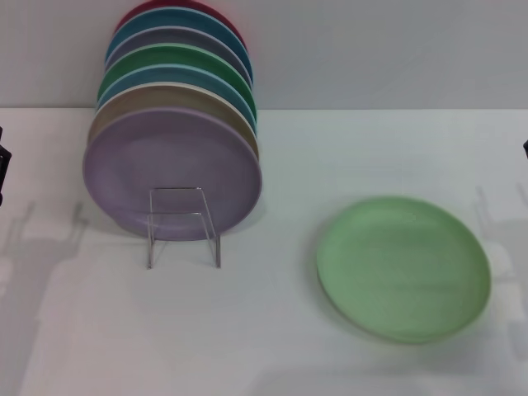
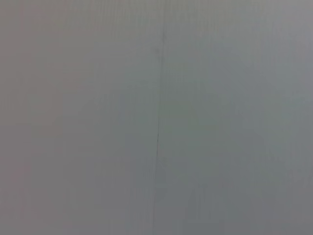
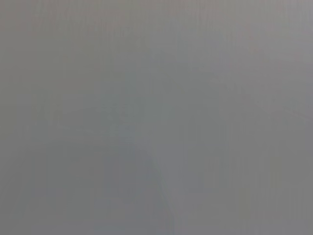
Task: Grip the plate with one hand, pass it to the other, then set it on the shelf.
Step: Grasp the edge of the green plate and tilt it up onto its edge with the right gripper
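Pale green, the plate [image 1: 403,266] lies flat on the white counter [image 1: 272,346] toward my right side, well apart from the shelf [image 1: 183,224] at left, so my right gripper, partly open, is nearer.

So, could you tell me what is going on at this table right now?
Nothing is being handled yet. The light green plate lies flat on the white table, on the robot's right side, untouched. To its left stands the wire shelf, with a row of coloured plates leaning upright on it, a lilac plate at the front. Only dark slivers of the arms show at the head view's edges, and the left end effector is not in view; the wrist views show only blank grey.
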Robot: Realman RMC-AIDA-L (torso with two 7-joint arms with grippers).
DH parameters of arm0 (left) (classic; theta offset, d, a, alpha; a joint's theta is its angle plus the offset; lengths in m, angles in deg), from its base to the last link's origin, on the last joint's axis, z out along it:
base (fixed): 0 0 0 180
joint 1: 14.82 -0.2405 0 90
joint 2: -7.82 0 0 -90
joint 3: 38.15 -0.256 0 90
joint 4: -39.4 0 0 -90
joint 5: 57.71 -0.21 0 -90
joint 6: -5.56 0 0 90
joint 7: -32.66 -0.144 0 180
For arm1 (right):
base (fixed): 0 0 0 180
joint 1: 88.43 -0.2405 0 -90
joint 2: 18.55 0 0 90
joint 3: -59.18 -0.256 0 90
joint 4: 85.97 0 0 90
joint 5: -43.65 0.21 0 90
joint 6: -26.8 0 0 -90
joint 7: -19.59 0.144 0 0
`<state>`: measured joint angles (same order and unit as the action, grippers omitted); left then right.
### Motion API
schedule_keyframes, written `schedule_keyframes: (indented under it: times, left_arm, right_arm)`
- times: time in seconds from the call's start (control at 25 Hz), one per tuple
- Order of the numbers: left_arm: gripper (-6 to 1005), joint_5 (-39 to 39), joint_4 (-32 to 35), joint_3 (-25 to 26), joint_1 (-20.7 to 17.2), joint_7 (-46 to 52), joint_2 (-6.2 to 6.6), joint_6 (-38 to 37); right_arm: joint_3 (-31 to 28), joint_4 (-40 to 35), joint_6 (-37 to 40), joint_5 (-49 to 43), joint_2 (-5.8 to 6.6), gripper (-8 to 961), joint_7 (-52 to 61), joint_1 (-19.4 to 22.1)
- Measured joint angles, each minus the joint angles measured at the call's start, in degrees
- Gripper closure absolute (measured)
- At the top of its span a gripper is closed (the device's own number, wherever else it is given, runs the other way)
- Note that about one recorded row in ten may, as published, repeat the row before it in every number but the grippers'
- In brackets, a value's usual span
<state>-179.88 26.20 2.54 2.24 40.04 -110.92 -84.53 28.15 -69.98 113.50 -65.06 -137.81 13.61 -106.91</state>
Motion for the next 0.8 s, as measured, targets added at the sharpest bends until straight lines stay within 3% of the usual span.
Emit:
schedule_keyframes:
  times: [0.52,0.8]
  left_arm:
    - [273,0.0,0.0,0.0,-0.3,0.0,0.04,0.0]
    - [273,0.0,0.1,0.0,-0.1,0.0,0.09,0.0]
  right_arm:
    - [0.0,0.1,0.1,0.0,-0.1,332,-1.8,-0.3]
    - [0.0,5.5,0.1,0.2,-0.21,332,-21.5,0.2]
